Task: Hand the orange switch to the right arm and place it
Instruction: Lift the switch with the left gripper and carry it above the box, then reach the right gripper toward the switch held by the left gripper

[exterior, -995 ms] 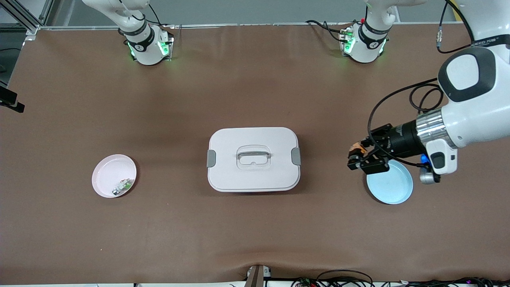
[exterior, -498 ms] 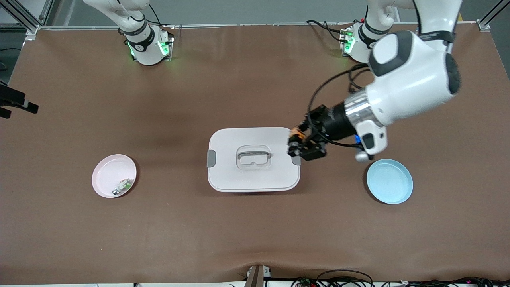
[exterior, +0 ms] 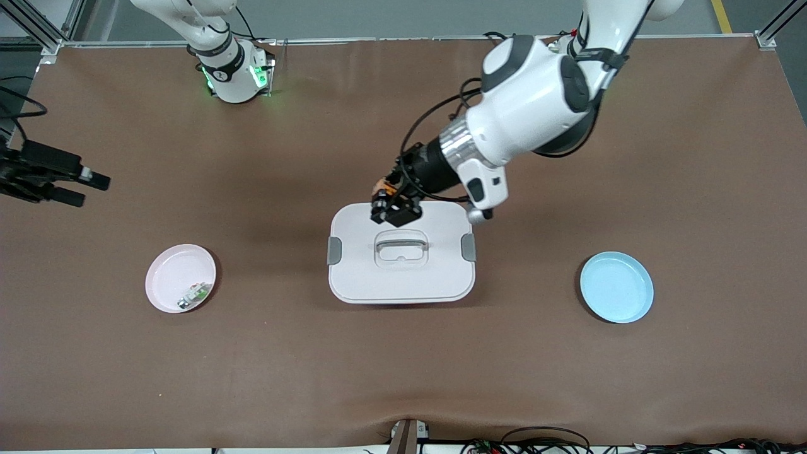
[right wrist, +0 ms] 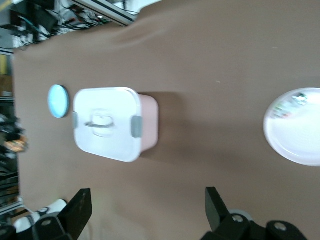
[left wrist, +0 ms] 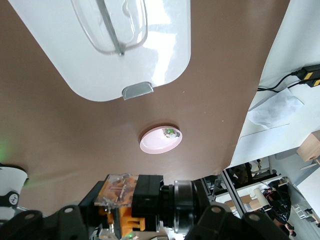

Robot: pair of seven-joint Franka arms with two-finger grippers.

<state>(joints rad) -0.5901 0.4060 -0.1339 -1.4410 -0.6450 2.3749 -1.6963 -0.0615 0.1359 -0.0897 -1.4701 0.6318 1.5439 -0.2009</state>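
Observation:
The orange switch (exterior: 382,187), a small black-and-orange part, is pinched in my left gripper (exterior: 389,207), which hangs over the edge of the white lidded box (exterior: 435,277) on the robots' side. In the left wrist view the orange switch (left wrist: 119,201) sits clamped between the left gripper's black fingers (left wrist: 35,222). My right gripper (exterior: 89,190) hovers open over the table at the right arm's end, and nothing lies between its fingers (right wrist: 80,207) in the right wrist view.
A pink plate (exterior: 169,277) holding a small green-white-silver part (exterior: 194,295) lies toward the right arm's end. A blue plate (exterior: 616,287) lies toward the left arm's end. The box has a clear handle (exterior: 401,244) and grey latches.
My left arm has carried the switch from beside the blue plate to over the box. The right gripper has come farther into the front view from its edge.

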